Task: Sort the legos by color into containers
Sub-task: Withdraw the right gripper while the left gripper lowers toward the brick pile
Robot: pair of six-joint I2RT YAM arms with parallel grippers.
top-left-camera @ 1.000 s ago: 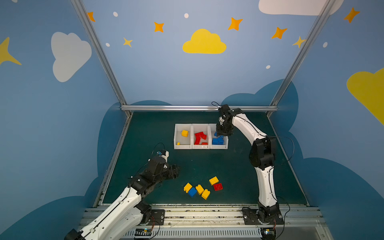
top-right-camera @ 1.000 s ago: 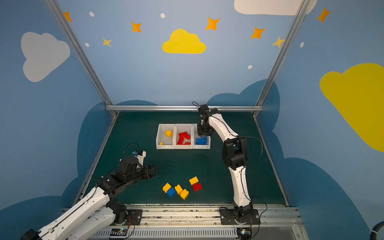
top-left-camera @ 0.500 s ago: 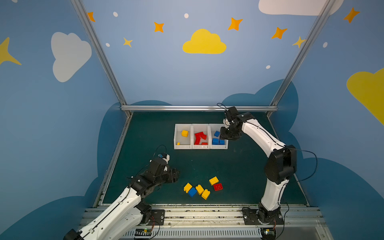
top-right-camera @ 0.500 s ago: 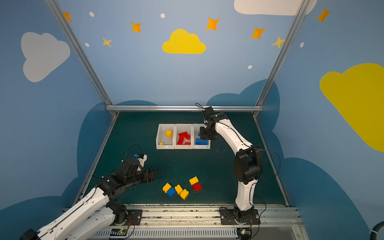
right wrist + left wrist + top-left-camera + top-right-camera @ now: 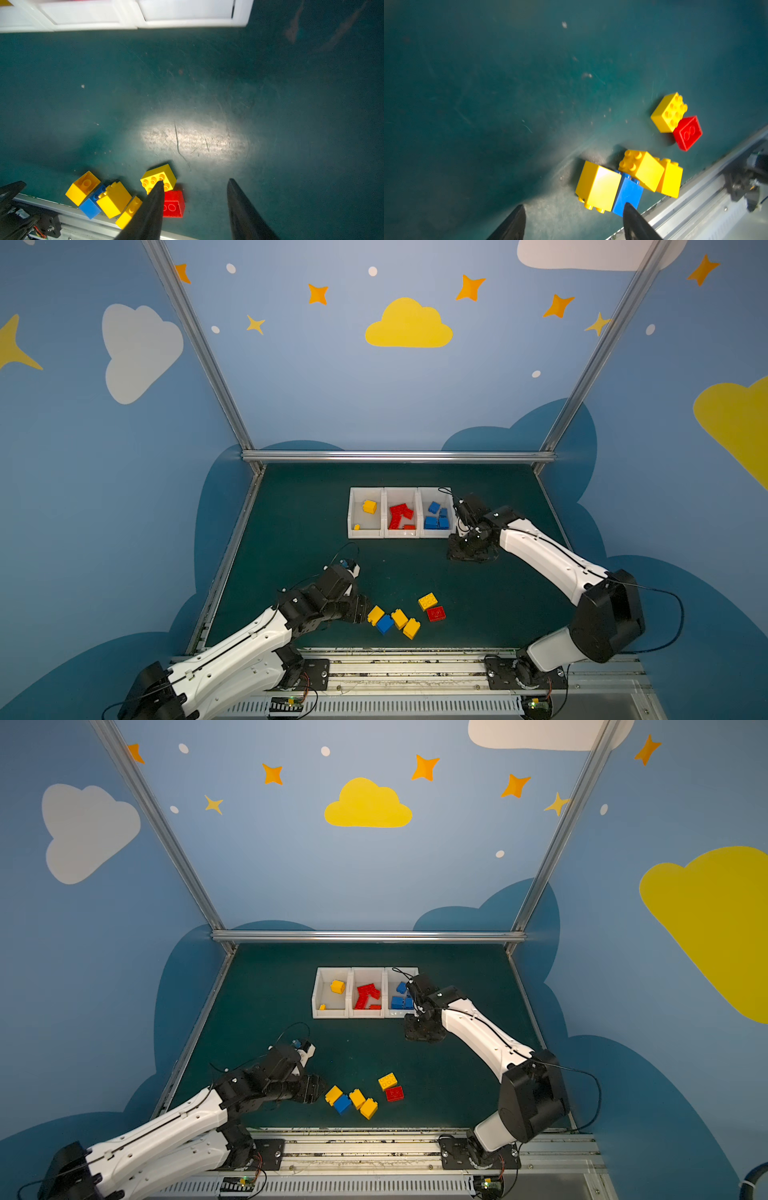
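Since a second ago your right gripper left the blue bin, empty, jaws apart; left gripper neared yellow brick, wide

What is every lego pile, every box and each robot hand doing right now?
Left white box: two yellow legos inside.
Middle white box: red legos inside.
Right white box: blue legos inside.
Loose lego pile: unsorted on mat.
Left gripper: open, empty, beside pile.
Right gripper: open, empty.
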